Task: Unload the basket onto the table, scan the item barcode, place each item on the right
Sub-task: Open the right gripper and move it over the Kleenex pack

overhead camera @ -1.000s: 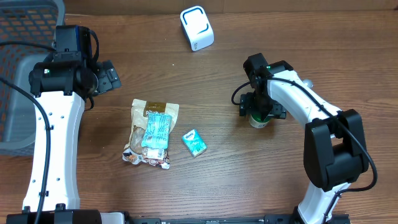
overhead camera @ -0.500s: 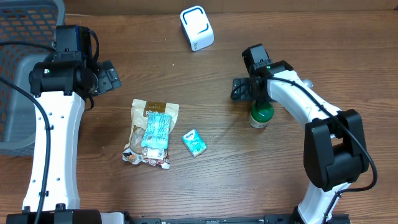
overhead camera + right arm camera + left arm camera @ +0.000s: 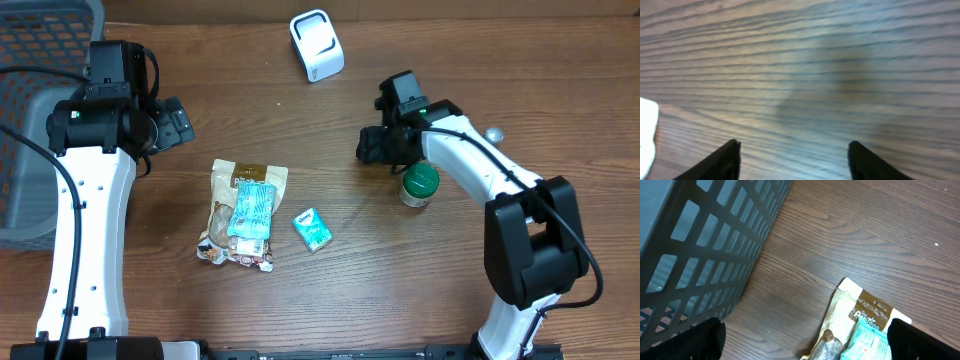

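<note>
Beside the green-lidded jar (image 3: pixel 419 182), the right gripper (image 3: pixel 371 147) is empty
Jaws partway apart over the table (image 3: pixel 450 300), touching nothing.

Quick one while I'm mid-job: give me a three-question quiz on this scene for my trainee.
1. True or false: the right gripper is open, with the jar outside it.
2. What lies on top of the brown bag? A) blue pouch B) jar C) scanner
3. Fill in: the basket stands beside the ___ arm.

Key: 1 true; 2 A; 3 left.
</note>
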`<state>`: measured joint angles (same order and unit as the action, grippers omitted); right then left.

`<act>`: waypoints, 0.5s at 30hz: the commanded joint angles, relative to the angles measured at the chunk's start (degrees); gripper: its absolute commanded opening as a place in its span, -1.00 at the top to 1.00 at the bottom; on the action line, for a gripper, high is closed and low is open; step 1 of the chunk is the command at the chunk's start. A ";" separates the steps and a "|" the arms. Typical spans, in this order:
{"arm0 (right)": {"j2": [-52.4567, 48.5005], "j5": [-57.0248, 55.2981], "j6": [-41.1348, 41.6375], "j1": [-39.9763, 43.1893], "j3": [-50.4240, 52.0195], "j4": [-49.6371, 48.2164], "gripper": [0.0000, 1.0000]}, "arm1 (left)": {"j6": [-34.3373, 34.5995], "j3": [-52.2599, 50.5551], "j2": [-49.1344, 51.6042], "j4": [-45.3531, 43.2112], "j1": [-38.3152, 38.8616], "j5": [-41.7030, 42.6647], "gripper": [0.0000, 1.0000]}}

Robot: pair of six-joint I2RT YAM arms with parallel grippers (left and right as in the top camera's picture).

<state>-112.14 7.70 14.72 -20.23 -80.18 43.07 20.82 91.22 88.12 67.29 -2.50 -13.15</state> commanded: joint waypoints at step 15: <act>0.55 -17.66 5.27 -2.54 -0.02 14.01 -0.04 | -0.70 0.52 -0.28 -0.20 -0.11 -0.76 -0.99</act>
<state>-112.14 0.34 16.62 -23.66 -80.23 53.87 20.82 91.22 88.12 67.29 -2.50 -13.15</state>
